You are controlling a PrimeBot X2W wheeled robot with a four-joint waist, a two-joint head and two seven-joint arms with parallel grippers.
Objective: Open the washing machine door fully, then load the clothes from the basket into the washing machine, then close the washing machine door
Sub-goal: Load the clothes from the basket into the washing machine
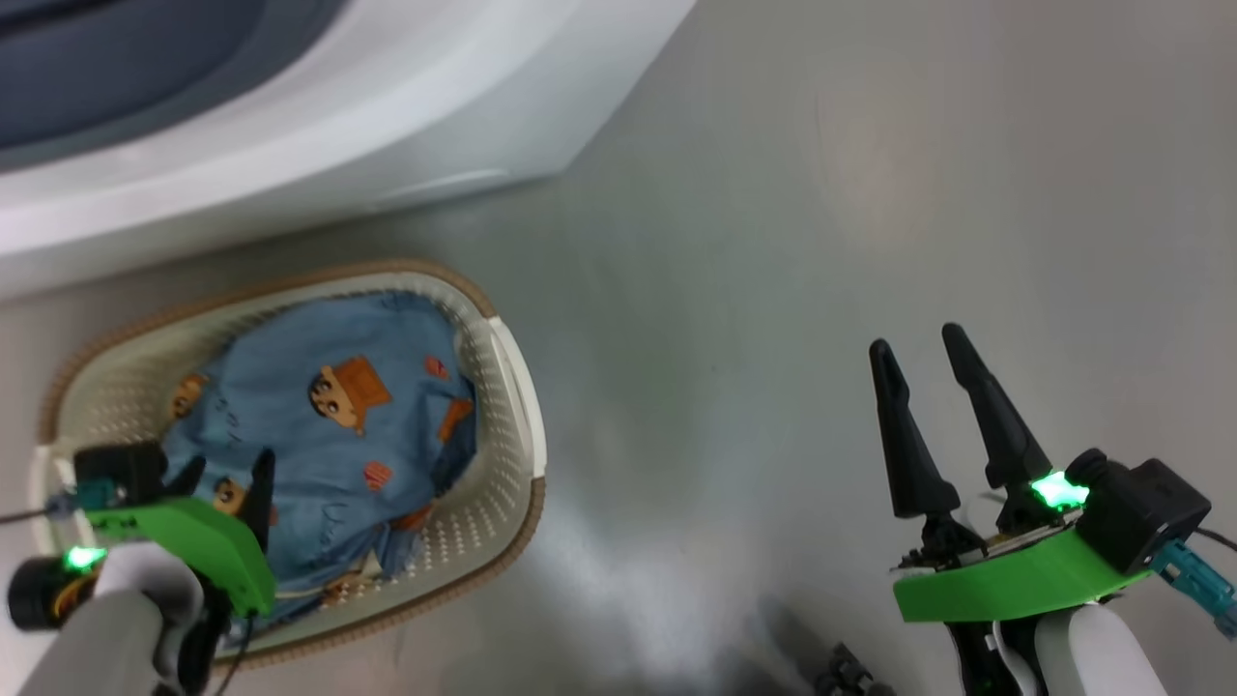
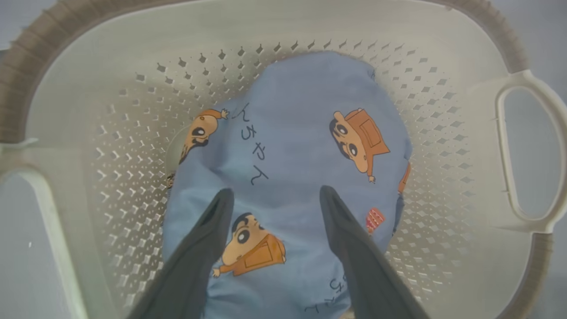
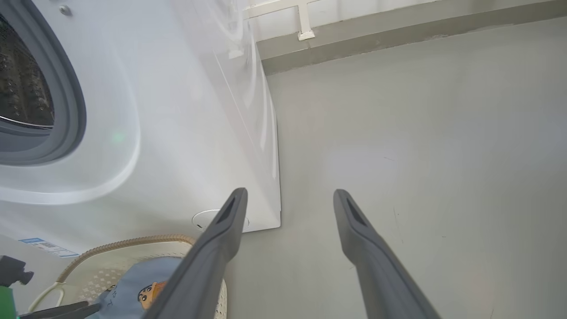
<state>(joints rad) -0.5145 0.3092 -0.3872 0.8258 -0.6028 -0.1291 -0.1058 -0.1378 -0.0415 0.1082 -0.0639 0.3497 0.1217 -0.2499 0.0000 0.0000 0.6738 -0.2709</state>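
Observation:
The cream basket [image 1: 517, 387] with a brown rim sits on the floor in front of the white washing machine [image 1: 387, 106]. Light-blue clothes [image 1: 329, 416] printed with orange cartoon boys lie inside it. My left gripper [image 1: 224, 474] hangs open just over the near end of the clothes [image 2: 292, 146]; its two fingers straddle one printed figure, and contact is unclear. My right gripper [image 1: 913, 353] stands open over bare floor to the right, holding nothing. In the right wrist view the machine's drum opening [image 3: 26, 88] with its grey gasket shows uncovered. The washing machine door is out of view.
Grey floor [image 1: 773, 242] stretches to the right of the basket and machine. A wall base with a white bracket [image 3: 305, 26] runs behind the machine's right side. A small blue label [image 3: 44, 246] sits low on the machine's front.

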